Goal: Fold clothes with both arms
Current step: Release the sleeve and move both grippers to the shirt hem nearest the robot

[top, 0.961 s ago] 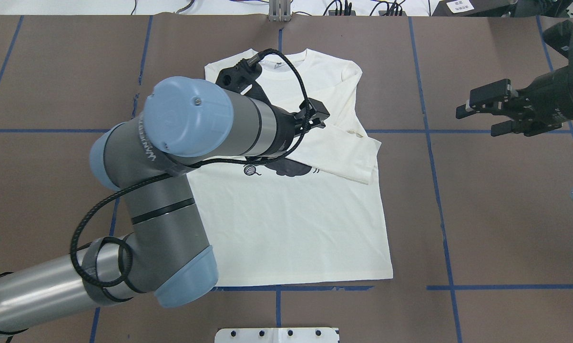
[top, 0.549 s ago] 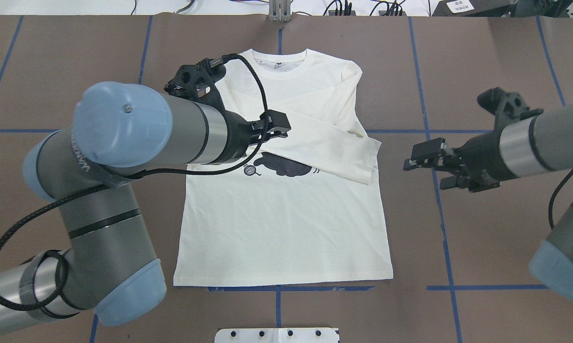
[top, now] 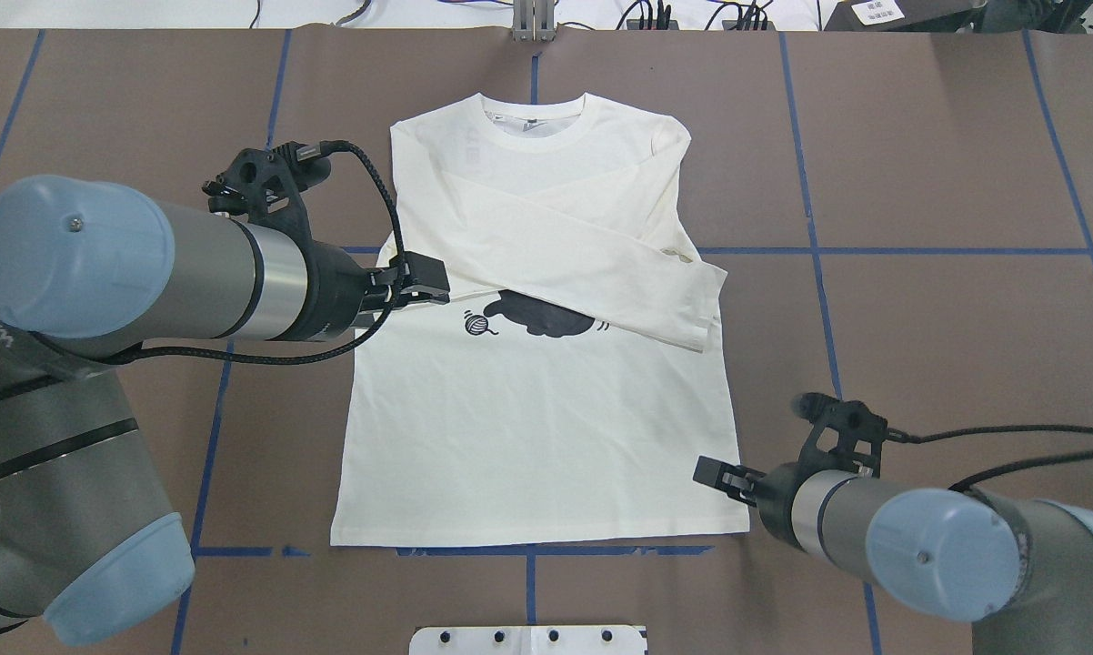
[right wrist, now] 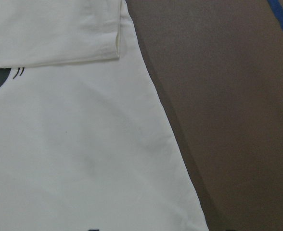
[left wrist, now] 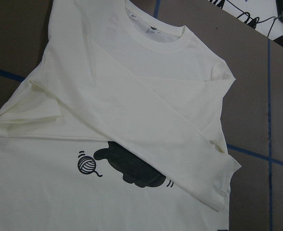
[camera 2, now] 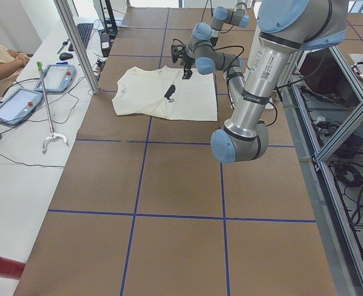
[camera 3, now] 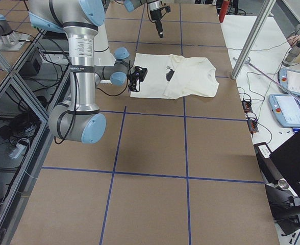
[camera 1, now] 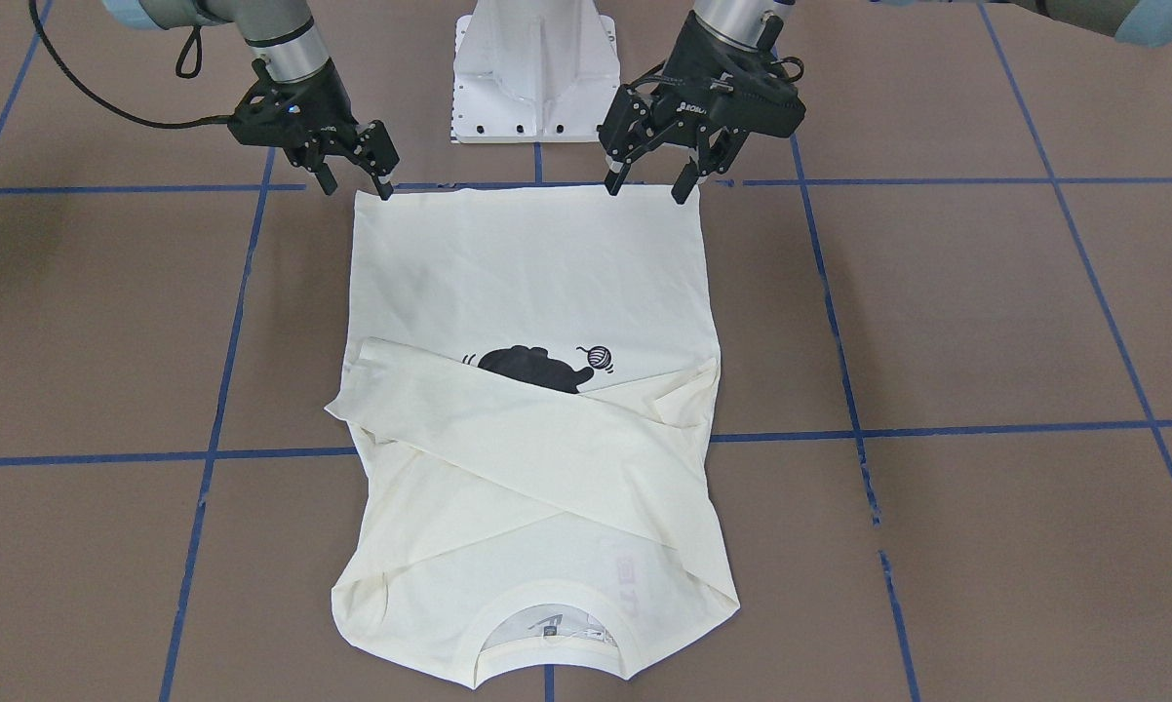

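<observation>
Exterior front-facing view: the T-shirt (camera 1: 527, 273) lies flat on the table (camera 1: 937, 292), print side up, with both sleeves (camera 1: 508, 429) crossed over its chest below the cat print (camera 1: 527, 369). The left gripper (camera 1: 647, 188) and the right gripper (camera 1: 357, 185) point down at the two hem corners of the T-shirt. The jaws of each stand wide apart and grip nothing. Overhead exterior view: the left arm (top: 192, 273) reaches in level, its wrist aimed at the T-shirt's side edge at sleeve height, fingertips over that edge. The right arm (top: 919, 546) lies low and aims at the hem corner on the T-shirt's opposite side. Jaw width cannot be read in this view. Exterior left view: the near arm stands with its elbow bent sharply, to the side of the T-shirt. Exterior right view: the near arm's forearm runs level, its gripper at the T-shirt's hem corner. Left wrist-mounted view: the collar (left wrist: 156, 41), the crossed sleeves and the print fill the frame; no fingers show. Right wrist-mounted view: one side edge of the T-shirt and a sleeve cuff lie against the bare table.
</observation>
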{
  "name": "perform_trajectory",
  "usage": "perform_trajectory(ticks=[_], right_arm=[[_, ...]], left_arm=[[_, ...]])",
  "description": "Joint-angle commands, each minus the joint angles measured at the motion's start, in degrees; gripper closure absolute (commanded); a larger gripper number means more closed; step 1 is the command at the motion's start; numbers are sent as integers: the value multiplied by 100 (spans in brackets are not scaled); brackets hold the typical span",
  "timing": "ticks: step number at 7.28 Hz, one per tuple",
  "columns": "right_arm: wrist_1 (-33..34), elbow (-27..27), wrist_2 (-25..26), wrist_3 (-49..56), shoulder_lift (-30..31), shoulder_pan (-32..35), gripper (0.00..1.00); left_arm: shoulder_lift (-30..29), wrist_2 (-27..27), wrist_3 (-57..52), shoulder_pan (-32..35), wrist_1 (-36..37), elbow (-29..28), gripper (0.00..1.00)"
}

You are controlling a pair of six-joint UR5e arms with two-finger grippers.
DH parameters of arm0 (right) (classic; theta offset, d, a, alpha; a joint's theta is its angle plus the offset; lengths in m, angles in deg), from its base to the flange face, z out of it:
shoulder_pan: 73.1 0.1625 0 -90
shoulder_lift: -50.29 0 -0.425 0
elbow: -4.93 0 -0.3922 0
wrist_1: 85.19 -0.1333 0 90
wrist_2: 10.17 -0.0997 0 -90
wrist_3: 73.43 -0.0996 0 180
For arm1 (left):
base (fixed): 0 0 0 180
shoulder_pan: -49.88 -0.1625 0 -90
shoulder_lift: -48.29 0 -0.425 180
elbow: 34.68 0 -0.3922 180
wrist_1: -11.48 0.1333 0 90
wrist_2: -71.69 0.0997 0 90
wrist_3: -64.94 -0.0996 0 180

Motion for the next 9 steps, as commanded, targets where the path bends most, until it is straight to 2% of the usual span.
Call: perform_trajectory(ticks=[1,2,3,4,5,6,7,9], right_arm=[[107,296,447,-560,-49,-529,25],[107,349,457,-807,-111,-565,37],[107,420,570,-818,-102,-574,38],[116,429,623,-818,-102,-609,47],[116,455,650,-818,-68,-609,61],[116,455,694,-809,-41,-592,88],[124,421,703,-809,-32,-574,100],[125,368,790,-792,56,-566,100]], left_arm=[[76,-22,-6,17,1,23,12],[76,-31,2,17,1,23,12],[76,-31,11,9,1,14,12],[76,-31,11,17,1,5,12],[76,-22,11,17,1,5,12],[76,-22,11,9,1,-4,12],[76,-22,20,0,1,-4,12],[94,-22,142,-18,1,-99,11]])
